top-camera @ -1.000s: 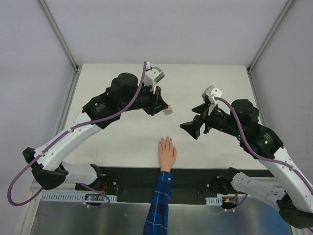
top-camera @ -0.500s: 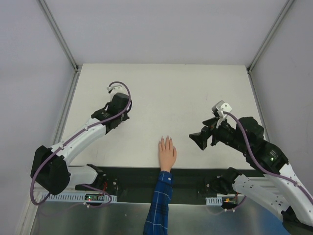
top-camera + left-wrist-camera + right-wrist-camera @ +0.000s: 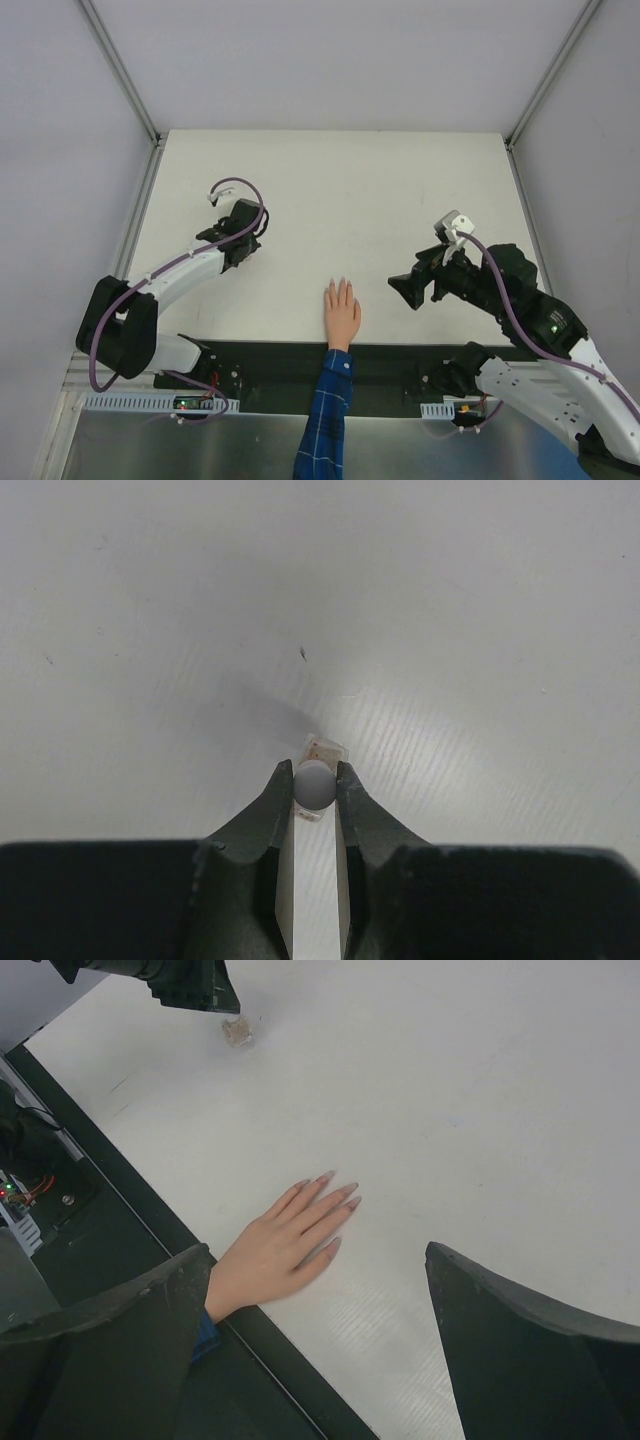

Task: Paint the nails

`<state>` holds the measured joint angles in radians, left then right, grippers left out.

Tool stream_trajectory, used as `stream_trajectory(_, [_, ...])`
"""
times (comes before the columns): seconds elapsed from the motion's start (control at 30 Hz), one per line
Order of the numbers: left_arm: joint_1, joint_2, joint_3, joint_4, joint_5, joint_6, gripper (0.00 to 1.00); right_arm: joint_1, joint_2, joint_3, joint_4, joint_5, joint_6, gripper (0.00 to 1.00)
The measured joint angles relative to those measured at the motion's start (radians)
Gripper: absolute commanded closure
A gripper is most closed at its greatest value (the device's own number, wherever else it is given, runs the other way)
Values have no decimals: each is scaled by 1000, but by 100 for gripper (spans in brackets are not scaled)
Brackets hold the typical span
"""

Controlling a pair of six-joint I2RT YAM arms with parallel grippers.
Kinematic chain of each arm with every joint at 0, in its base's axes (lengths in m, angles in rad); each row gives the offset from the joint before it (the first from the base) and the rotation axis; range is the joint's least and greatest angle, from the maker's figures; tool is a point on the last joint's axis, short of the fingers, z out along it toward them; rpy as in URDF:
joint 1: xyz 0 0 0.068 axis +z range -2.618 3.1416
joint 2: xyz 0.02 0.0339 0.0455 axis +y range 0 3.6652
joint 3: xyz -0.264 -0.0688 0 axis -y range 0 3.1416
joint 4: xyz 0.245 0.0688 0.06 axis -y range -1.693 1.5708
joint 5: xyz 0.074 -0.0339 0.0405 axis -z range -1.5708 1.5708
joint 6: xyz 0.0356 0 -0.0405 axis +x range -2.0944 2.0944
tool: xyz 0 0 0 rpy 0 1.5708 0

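Flesh-coloured and flat on the white surface (image 3: 350, 190), the mannequin hand (image 3: 341, 310) lies at lower centre of the top view. Its blue plaid sleeve (image 3: 325, 410) runs off the bottom edge. Its long mauve-pink nails (image 3: 340, 1192) point up the frame and look painted.

At left of centre, well apart from the hand, the left end effector (image 3: 315, 780) is clenched on the round grey cap of a small clear polish bottle (image 3: 322, 748) standing on the surface. The right end effector (image 3: 403, 288) is released and empty, hovering just right of the hand.

Only the cap is pinched, so a twist or lift with nothing steadying the glass could spin or tip the bottle and spill it. The wide-spread right fingers could also nudge the hand as they come in.

From above, the left wrist hides both bottle and grip. The nails there are too small to make out in detail, and no view shows the thumbnail or the brush.
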<state>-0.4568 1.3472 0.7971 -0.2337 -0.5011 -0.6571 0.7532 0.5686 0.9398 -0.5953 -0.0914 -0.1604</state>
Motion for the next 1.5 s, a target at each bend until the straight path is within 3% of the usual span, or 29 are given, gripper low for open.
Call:
stream_trajectory(0.47, [0, 68, -18, 54, -2, -32, 99, 0, 3, -34, 8, 0, 7, 9])
stream_trajectory(0.53, [0, 69, -18, 57, -2, -32, 81, 0, 5, -37, 8, -2, 10, 9])
stream_trajectory(0.63, [0, 71, -17, 57, -2, -28, 61, 0, 9, -38, 10, -2, 11, 9])
stream_trajectory(0.97, [0, 31, 11, -6, 29, -10, 21, 0, 8, -38, 13, 23, 31, 10])
stream_trajectory(1.13, [0, -122, 101, -65, 167, 45, 14, 0, 39, 40, -100, 203, 72, 5])
stream_trajectory(1.3, [0, -272, 280, -73, 400, 157, 6, 0, 106, 264, -296, 530, 121, 0])
stream_trajectory(1.5, [0, -327, 505, -98, 631, 256, 5, 0, 126, 491, -384, 722, 119, 4])
